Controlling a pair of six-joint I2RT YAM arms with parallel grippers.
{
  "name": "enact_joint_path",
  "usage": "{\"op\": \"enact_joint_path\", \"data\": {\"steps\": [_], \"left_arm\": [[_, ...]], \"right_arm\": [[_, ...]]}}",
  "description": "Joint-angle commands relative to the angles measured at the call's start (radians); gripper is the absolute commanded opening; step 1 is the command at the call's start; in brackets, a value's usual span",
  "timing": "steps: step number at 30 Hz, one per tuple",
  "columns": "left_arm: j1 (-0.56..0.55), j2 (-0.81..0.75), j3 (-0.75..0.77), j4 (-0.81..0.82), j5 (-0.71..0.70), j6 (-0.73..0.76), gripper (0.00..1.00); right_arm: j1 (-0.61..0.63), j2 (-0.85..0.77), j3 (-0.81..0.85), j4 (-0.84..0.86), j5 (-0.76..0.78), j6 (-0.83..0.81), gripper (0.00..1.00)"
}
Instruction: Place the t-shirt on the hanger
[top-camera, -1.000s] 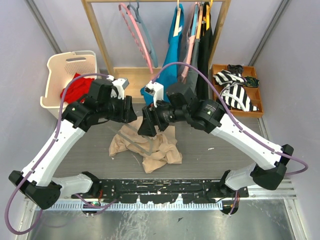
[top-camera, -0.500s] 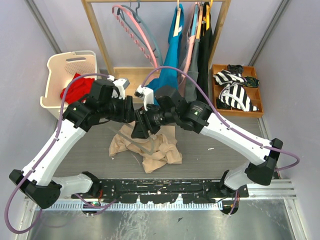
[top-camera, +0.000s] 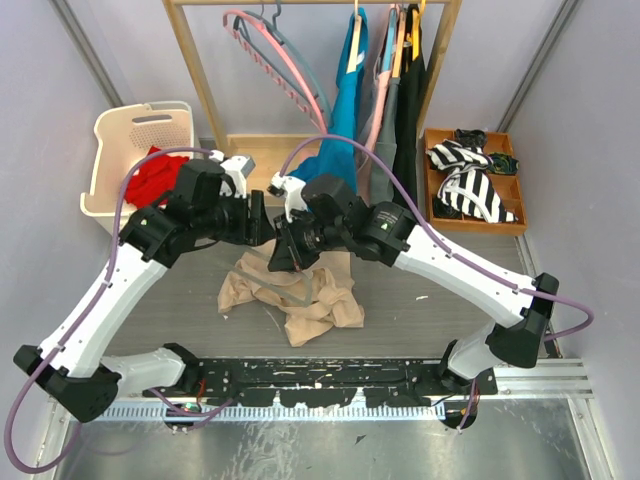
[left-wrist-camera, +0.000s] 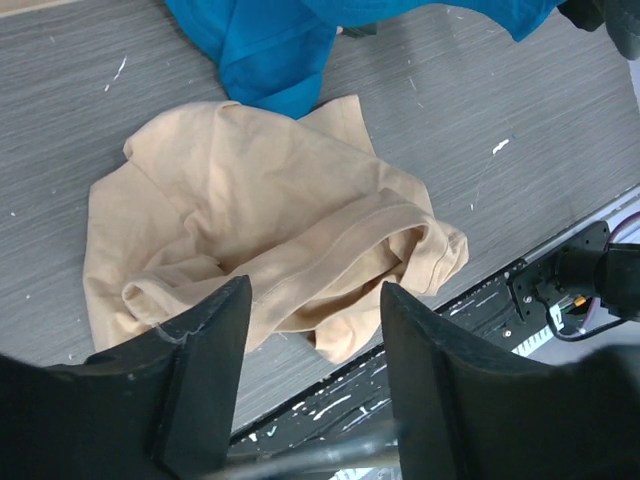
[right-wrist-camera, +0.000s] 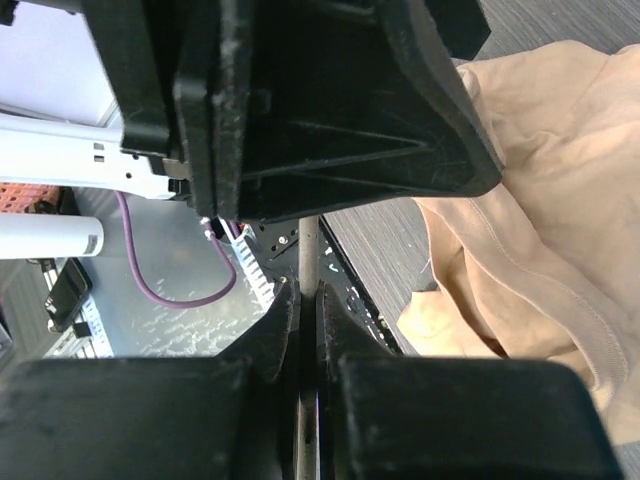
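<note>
In the right wrist view, beside the t-shirt, only a thin rod of the hanger shows between the right fingers; the left gripper blocks the rest. From above, both wrists cover the t-shirt's far edge, and the hanger's outline over it can be traced. The left fingers hide the t-shirt's near corner

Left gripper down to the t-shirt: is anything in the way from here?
Nothing visible lies on the t-shirt below the open left gripper. The only thing near that path is the hanger, pinched in the right gripper, its thin bar crossing by the left fingers' base.
</note>
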Motion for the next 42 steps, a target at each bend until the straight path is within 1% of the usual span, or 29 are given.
{"op": "enact_joint_path", "data": {"steps": [1, 3, 5, 6, 11, 16, 21, 27, 34, 38, 42], "left_arm": [[-0.004, -0.043, 0.052, 0.02, -0.012, -0.015, 0.64], [-0.004, -0.062, 0.059, 0.012, -0.042, -0.018, 0.67], [-0.004, -0.083, 0.063, 0.016, -0.072, -0.015, 0.76], [-0.004, -0.095, 0.061, 0.022, -0.089, -0.013, 0.78], [-0.003, -0.164, 0.048, 0.045, -0.131, 0.004, 0.81], [-0.004, -0.235, 0.071, -0.004, -0.172, 0.003, 0.83], [-0.004, -0.238, 0.124, -0.118, -0.18, -0.001, 0.83], [-0.004, -0.205, 0.106, -0.235, -0.184, -0.001, 0.82], [-0.004, -0.118, -0.007, -0.231, -0.175, -0.026, 0.78], [-0.005, -0.071, -0.051, -0.23, -0.158, -0.049, 0.75], [-0.022, -0.049, -0.101, -0.233, -0.185, -0.075, 0.74]], "right_arm": [[0.01, -0.021, 0.013, 0.045, 0.033, -0.01, 0.01], [0.01, -0.023, 0.0, 0.041, 0.05, -0.006, 0.01], [0.012, -0.022, -0.011, 0.04, 0.058, 0.0, 0.01], [0.012, -0.024, -0.017, 0.041, 0.059, 0.002, 0.01], [0.01, -0.052, -0.045, 0.046, 0.105, 0.005, 0.01], [0.009, -0.104, -0.076, -0.005, 0.191, -0.021, 0.01], [0.009, -0.237, -0.127, -0.059, 0.276, -0.086, 0.01], [0.01, -0.436, -0.161, -0.179, 0.399, -0.145, 0.01], [0.01, -0.617, -0.244, -0.28, 0.467, -0.131, 0.01], [0.009, -0.704, -0.305, -0.3, 0.452, -0.093, 0.01], [0.01, -0.786, -0.352, -0.32, 0.367, -0.061, 0.01]]}}
